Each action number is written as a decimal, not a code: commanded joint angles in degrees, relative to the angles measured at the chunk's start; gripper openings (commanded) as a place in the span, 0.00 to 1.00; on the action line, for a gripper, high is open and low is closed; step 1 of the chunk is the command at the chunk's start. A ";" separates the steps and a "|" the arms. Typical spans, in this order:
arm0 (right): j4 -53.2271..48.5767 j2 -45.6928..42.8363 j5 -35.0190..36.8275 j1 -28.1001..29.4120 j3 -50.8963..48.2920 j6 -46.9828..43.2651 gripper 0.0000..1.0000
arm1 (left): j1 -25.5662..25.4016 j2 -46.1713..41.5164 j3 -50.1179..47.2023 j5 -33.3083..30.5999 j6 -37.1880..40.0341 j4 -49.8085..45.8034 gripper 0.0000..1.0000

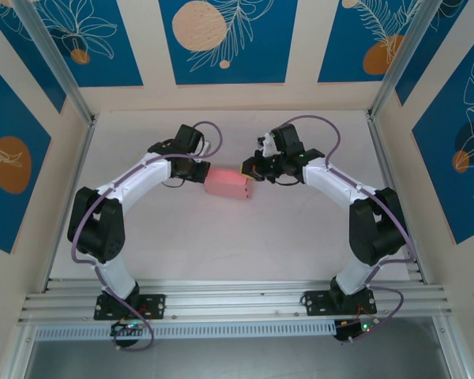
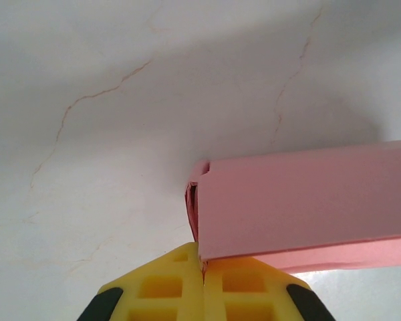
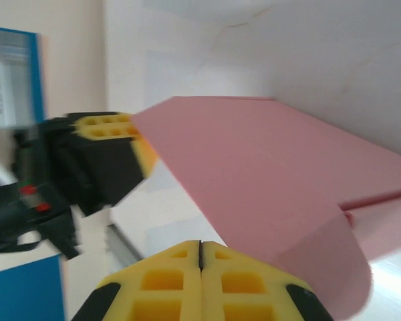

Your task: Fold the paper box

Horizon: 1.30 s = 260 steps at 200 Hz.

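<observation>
The paper box [image 1: 227, 184] looks nearly formed. My left tool [image 2: 202, 257] is closed, pinching the box's left end. My right tool [image 3: 200, 251] is barely open beside the loose flap [image 3: 334, 267] at the box's right end. Next, I judge, that flap needs tucking in without crushing the card.

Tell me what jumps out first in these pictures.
A pink box is in the middle of the table, met from both sides. The left gripper, shut, seems to pinch the box's lower corner; the right gripper, barely open, sits beside a curled flap at the box's end.
</observation>
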 commanded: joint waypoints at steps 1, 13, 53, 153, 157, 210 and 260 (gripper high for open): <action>-11.33 -3.71 10.52 1.79 2.05 -6.30 0.12 | -0.74 1.32 1.09 0.32 0.73 -3.49 0.00; -12.75 -5.35 11.73 2.29 2.18 -7.84 0.17 | -0.92 1.54 1.45 0.11 0.78 -3.84 0.00; -21.26 -11.34 24.10 5.59 3.59 -15.29 0.41 | -1.10 2.07 2.15 -0.32 0.74 -4.46 0.00; -18.10 -2.98 33.38 9.13 3.54 -25.89 0.53 | -1.64 3.12 3.49 -0.36 0.93 -5.33 0.00; -17.99 -2.63 33.24 9.13 3.77 -25.97 0.53 | -1.71 3.11 3.57 -0.36 0.93 -5.39 0.00; -17.46 1.37 33.04 9.04 6.81 -25.91 0.38 | -1.71 3.21 3.75 0.76 0.58 -5.08 0.00; -18.18 4.44 34.12 8.94 10.48 -26.52 0.29 | -1.71 3.02 3.54 1.44 0.54 -4.92 0.00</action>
